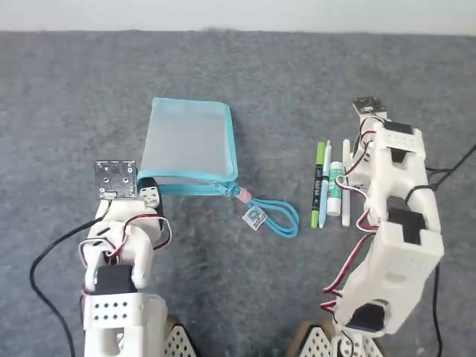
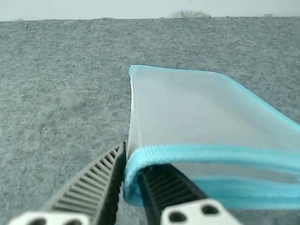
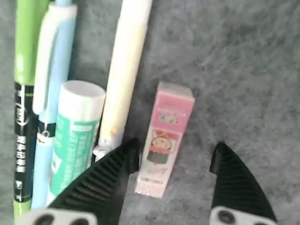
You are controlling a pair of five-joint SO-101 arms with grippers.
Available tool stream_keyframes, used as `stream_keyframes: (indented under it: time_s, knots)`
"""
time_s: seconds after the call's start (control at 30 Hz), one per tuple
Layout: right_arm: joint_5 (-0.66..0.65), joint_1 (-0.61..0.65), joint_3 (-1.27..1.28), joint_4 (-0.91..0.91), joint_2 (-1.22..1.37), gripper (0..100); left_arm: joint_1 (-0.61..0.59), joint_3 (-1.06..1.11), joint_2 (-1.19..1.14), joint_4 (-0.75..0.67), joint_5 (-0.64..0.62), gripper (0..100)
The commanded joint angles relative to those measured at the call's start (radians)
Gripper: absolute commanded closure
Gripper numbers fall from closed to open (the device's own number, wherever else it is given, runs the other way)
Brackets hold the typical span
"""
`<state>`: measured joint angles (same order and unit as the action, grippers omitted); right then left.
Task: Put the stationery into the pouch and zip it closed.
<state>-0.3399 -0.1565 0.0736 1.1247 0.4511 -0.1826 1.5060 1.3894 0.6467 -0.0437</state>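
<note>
Grey felt-like table [image 1: 74, 89], far edge against a pale wall.

Translucent pouch [image 1: 190, 149] with teal trim, flat at mid-table. Zipper edge towards the arms, strap loop [image 1: 275, 216] trailing towards the pens.

Left claw [image 2: 133, 161] clenched on the pouch's near left corner. Ribbed fingers [image 2: 101, 180] closed on the teal zipper edge, one on each side.

Right claw [image 3: 177, 149] released and part open, holding nothing. Positioned astride the pink eraser [image 3: 165, 140], one finger next to the white pen's end, the other over plain table. Contact with the table: cannot tell.

Stationery in a row right of the pouch, lying parallel and close together:
- green pen [image 1: 319, 186], nearest the strap loop
- light blue pen [image 1: 326, 182]
- white pen [image 1: 346, 182]
- glue stick [image 1: 335, 190], between the blue and white pens
- eraser, just past the white pen

Narrow strip of table between strap loop and green pen.
</note>
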Motion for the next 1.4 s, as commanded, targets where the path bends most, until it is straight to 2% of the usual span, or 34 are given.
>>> stream_keyframes:
  time_s: [0.0,0.23,0.37,0.47,0.6,0.8,1.0,1.23,1.37]
  knots:
    - [-0.014,0.015,-0.048,-0.007,0.012,77.0,0.000,-0.016,0.002,-0.040,-0.003,99]
    - [-0.006,0.019,-0.089,0.068,-0.013,99.8,0.035,-0.004,0.002,-0.043,-0.003,99]
    - [-0.006,0.016,-0.087,0.140,-0.093,99.1,0.043,-0.001,0.002,-0.043,-0.011,99]
    - [-0.005,0.028,-0.083,0.220,-0.208,99.1,0.107,0.018,0.002,-0.049,-0.011,99]
    - [-0.011,0.090,-0.057,0.329,-0.418,99.1,0.178,0.070,0.002,-0.140,-0.006,99]
    - [-0.012,0.265,0.123,0.390,-0.845,99.1,0.184,0.074,0.002,-0.153,-0.006,99]
    - [-0.025,0.582,0.304,0.444,-1.150,99.1,0.187,0.076,0.002,-0.158,-0.009,99]
    - [-0.071,0.875,0.330,0.499,-1.204,99.1,0.244,0.081,0.000,-0.181,-0.006,99]
    - [-0.068,0.892,0.327,0.463,-1.101,99.1,0.308,0.081,0.002,-0.180,-0.005,99]
